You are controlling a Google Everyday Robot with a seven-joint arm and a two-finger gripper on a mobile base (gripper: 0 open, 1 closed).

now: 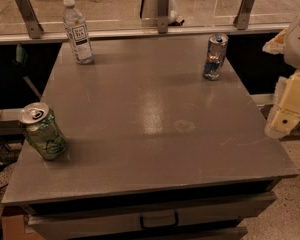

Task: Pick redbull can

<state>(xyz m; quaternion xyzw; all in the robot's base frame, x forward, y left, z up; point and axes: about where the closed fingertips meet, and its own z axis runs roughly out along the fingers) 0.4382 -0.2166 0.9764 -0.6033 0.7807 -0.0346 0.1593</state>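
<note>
Your tool (289, 104) hangs beside the worktop's (155, 134) right edge; it is open. The redbull can (215, 57) stands far right, apart from it.

Two metal drink cans stand on the one flat grey metal table (155, 119): one slim, tall blue-and-silver redbull can (215, 57) at the far right and one wider green can (44, 132) with a silver top at the near left. There is one clear plastic bottle (78, 31) with a white cap at the far left, and one dark drawer handle (159, 219) on the table's near front. Three slanted grey metal brackets (27, 14) stand along the one far rail (140, 34), and one cream-yellow gripper (289, 106) shows at the right edge, beside the table.
</note>
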